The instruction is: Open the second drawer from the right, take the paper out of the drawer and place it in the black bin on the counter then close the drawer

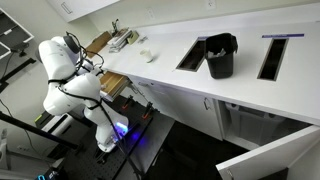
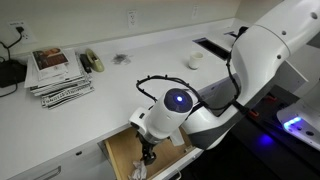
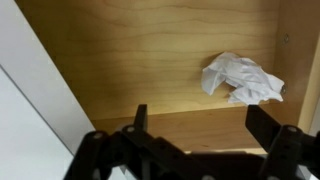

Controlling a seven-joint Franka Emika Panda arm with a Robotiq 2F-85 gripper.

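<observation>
Wrist view: paper (image 3: 242,78), a crumpled white wad on the wooden floor of the drawer (image 3: 140,60), close to the wall at frame right. Ext. view 2 shows it too.
Ext. views only: bin (image 1: 220,57), black, upright on the counter (image 1: 160,42), set back from the front edge btwn two rectangular cutouts (image 1: 272,55), well apart from the arm. A stack of magazines (image 2: 60,75) lies toward the counter's wall edge.
Drawer: pulled out below the counter's front edge in both ext. views (image 1: 113,84) (image 2: 120,150); inside is bare wood apart from the paper.
Arm: white arm (image 1: 75,85) folded low in front of the counter's front edge, its wrist (image 2: 178,100) turned down over the open drawer.
Gripper, wrist view: gripper (image 3: 200,112) has jaws spread wide w/ nothing btwn them, dark fingers low in frame, over the drawer floor.
Gripper, ext. view: gripper (image 2: 148,153) dips into the drawer mouth; too small there to read the jaws.
Paper vs gripper: paper lies ahead of the fingertips, offset toward frame right, roughly in line w/ the finger on that side. Apart from both fingers, no contact, not btwn the jaws.
</observation>
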